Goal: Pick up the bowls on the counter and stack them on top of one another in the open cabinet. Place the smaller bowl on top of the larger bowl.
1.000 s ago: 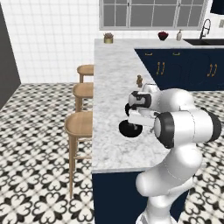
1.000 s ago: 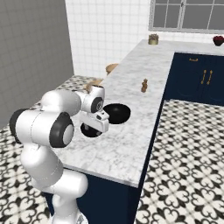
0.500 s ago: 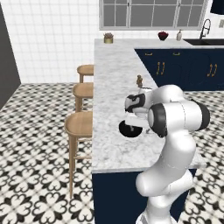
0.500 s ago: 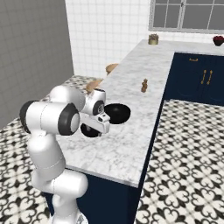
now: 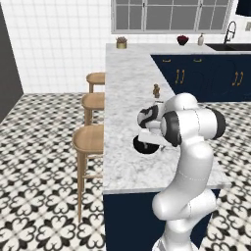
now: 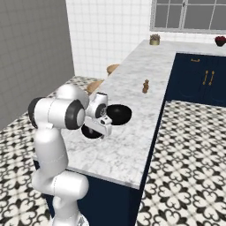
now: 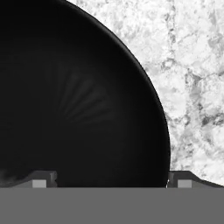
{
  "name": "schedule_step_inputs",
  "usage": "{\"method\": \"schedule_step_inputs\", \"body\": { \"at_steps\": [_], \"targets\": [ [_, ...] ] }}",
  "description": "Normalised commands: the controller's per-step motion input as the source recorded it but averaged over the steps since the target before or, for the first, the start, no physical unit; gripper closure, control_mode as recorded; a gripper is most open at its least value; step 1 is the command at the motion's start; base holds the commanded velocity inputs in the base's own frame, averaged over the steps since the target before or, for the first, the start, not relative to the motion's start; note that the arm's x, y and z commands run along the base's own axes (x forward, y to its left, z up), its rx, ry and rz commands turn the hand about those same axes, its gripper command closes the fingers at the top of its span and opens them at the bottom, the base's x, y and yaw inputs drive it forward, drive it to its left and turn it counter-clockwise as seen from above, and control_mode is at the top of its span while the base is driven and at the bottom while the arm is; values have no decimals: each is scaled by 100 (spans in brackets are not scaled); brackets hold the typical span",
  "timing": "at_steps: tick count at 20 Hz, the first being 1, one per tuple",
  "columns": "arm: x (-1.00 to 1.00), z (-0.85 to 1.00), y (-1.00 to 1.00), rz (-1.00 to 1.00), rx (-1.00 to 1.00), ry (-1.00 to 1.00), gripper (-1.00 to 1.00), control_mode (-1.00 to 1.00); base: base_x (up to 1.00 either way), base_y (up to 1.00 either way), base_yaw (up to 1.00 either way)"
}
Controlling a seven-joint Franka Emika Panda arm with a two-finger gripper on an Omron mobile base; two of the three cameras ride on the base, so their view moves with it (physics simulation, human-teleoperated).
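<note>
Hovering low with jaws spread wide and nothing held, the claw [image 7: 109,181] straddles the rim of one black bowl [image 7: 78,96] directly beneath it on the marble counter [image 7: 192,78]. Second black bowl [image 6: 118,114] sits just beyond the claw on the same counter, close beside the first. Small brown shaker [image 6: 145,86] stands farther along, well apart; wooden stools [image 5: 89,139] line the counter's outer edge.
</note>
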Motion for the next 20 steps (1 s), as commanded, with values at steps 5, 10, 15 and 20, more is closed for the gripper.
{"method": "schedule_step_inputs", "body": {
  "at_steps": [5, 10, 15, 20],
  "targets": [
    [0, -19, 2, 0, 0, 0, 100, -100, 0, 0, 0],
    [0, -2, 3, 0, 0, -4, 100, -100, 0, 0, 0],
    [-27, 31, 52, -1, -7, -19, 100, -100, 0, 0, 0],
    [-30, 75, 19, 0, -5, -21, 100, -100, 0, 0, 0]
  ]
}}
